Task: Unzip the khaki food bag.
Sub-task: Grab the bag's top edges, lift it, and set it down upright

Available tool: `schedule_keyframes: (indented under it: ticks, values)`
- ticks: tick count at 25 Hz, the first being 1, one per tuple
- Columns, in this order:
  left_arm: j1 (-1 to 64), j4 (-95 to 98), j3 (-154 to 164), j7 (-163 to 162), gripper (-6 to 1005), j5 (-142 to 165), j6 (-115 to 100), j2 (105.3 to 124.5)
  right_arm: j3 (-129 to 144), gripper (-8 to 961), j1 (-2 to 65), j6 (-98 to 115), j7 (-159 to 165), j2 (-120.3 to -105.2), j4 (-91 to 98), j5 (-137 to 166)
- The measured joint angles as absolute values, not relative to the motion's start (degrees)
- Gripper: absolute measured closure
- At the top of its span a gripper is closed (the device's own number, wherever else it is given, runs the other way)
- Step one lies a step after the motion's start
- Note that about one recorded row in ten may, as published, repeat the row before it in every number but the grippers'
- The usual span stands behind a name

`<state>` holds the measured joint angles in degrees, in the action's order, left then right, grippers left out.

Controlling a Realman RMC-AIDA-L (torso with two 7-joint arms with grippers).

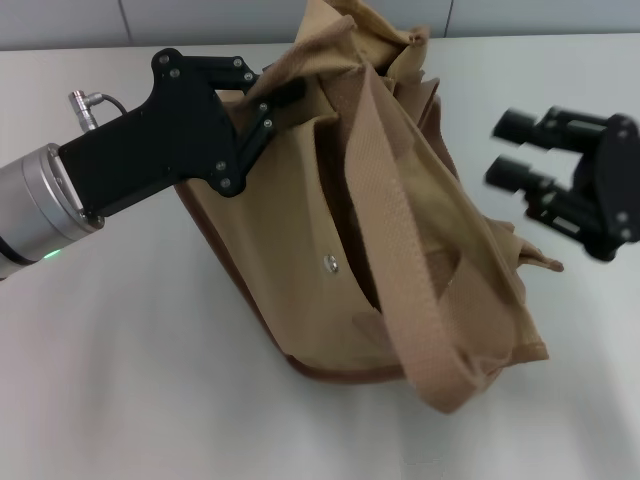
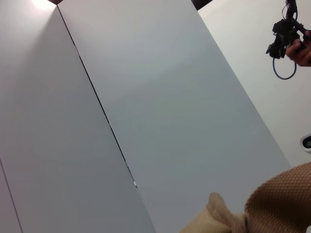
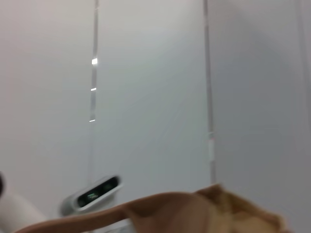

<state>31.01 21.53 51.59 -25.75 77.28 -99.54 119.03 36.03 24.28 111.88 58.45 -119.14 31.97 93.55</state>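
The khaki food bag [image 1: 290,230] stands tilted on the white table in the middle of the head view. A wide webbing handle [image 1: 400,250] hangs down its front, beside a metal snap button [image 1: 329,264] and above the brown-trimmed base [image 1: 330,370]. My left gripper [image 1: 272,98] is shut on the bag's upper left rim. My right gripper [image 1: 510,150] hovers open just right of the bag's top, not touching it. Tan fabric shows at the edge of the left wrist view [image 2: 282,204] and of the right wrist view [image 3: 209,211].
The white table [image 1: 150,380] spreads around the bag, with a grey panelled wall [image 2: 170,97] behind. A person's hand with a black device [image 2: 289,36] shows far off in the left wrist view. A grey unit with green lights [image 3: 95,194] shows in the right wrist view.
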Motion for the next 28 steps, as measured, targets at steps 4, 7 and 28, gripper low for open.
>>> schedule_keyframes:
  ticks: [4, 7, 28]
  values:
    - [31.15, 21.53, 51.6, -25.76, 945, 77.29, -99.69, 118.93, 33.28, 511, 24.49, 108.96, 58.51, -119.14, 31.84, 93.5]
    - [31.34, 21.58, 52.01, -25.83, 945, 77.38, -99.72, 118.91, 35.23, 505, 25.79, 106.84, 52.66, -119.44, 30.77, 93.67]
    - [31.76, 21.72, 52.21, -26.15, 944, 77.49, -100.03, 119.0, 40.36, 362, 31.89, 98.99, 35.33, -119.8, 19.33, 94.07]
